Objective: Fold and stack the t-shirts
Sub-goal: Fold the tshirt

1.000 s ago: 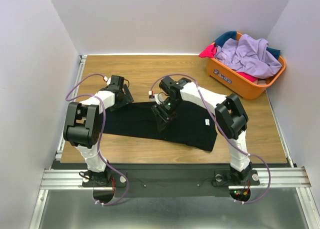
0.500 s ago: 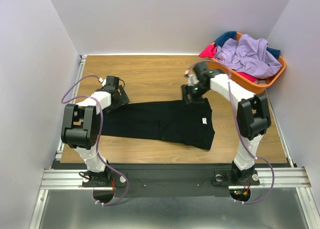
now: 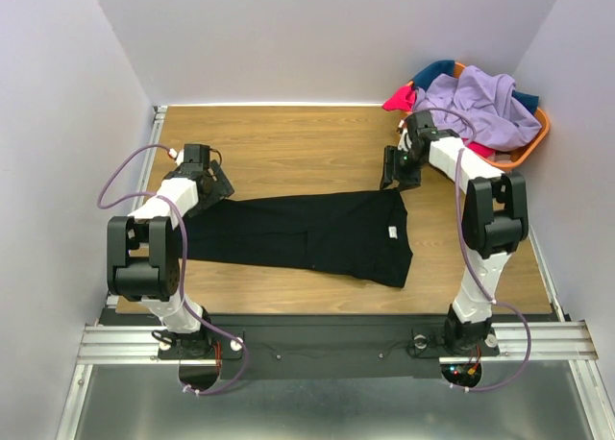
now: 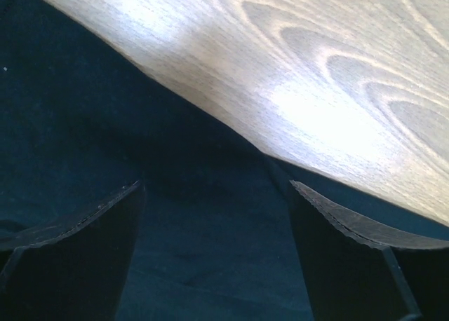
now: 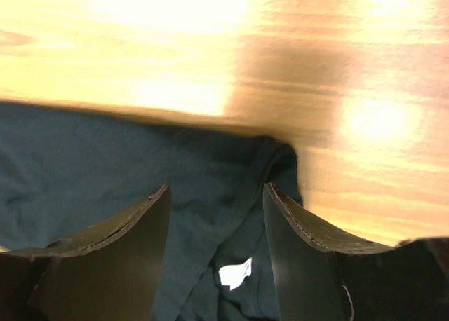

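**Black t-shirt spread on the worktop, both hands open at its ends**

The black t-shirt (image 3: 307, 233) lies flat on the wooden worktop (image 3: 288, 142) as a long band running from left to right in front of the arms. Its right end is wider than its left. A small white label (image 3: 393, 232) shows near the right end.

The left hand (image 3: 205, 179) is at the far left end of the shirt, low over the cloth. In the left wrist view its fingers stand wide apart, with dark cloth below them and bare wood beyond. Nothing is caught between them.

The right hand (image 3: 394, 171) is at the shirt's far right corner, just beside the cloth edge. In the right wrist view, which is somewhat blurred, its fingers are moderately apart and hold nothing. The shirt's edge and the white label lie below them.

At the far right corner of the worktop stands an orange basket (image 3: 452, 161), well apart from the black shirt. A lavender t-shirt (image 3: 480, 104) is heaped on top in it. Pink-red cloth (image 3: 399, 99) hangs over its left rim, and teal cloth (image 3: 432, 72) shows at the back. The right arm's forearm passes just beside the basket's near wall.
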